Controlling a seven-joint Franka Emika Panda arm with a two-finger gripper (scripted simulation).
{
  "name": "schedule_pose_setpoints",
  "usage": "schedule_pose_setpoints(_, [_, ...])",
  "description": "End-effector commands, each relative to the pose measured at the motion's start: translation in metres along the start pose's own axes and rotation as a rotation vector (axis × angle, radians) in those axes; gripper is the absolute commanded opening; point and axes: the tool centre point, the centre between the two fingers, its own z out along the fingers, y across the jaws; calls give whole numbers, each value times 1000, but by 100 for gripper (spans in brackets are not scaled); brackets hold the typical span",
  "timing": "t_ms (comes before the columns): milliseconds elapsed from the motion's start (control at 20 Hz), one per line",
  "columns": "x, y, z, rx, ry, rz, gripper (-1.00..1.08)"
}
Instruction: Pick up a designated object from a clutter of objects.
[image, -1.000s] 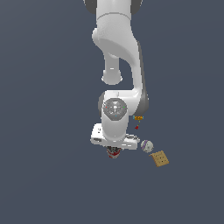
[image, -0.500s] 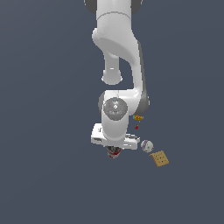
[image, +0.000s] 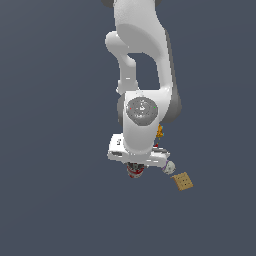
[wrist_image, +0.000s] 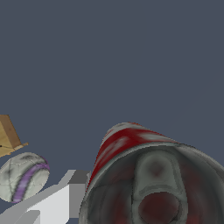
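Note:
The red and white tin can (image: 134, 171) sits under the white hand, between the fingers of my gripper (image: 134, 167). In the wrist view the can (wrist_image: 144, 148) fills the lower right of the frame, with its dark top and metal rim very close. One grey-white finger (wrist_image: 65, 197) lies against its side. The other finger is hidden. The gripper looks shut on the can. The rest of the clutter lies beside it on the exterior view's right: a white ball (image: 169, 167), a tan square piece (image: 183, 181), a small orange-yellow item (image: 160, 132) and a tiny red speck (image: 156, 145).
The ball (wrist_image: 22, 175), with a purple stripe, lies close to the visible finger in the wrist view. A corner of the tan piece (wrist_image: 8, 135) shows beside it. The white arm (image: 142, 60) stands over the clutter on a plain dark grey floor.

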Motion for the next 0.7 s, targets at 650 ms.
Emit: schedule_pose_setpoints(650, [6,-66,-160,1,5,0,-100])
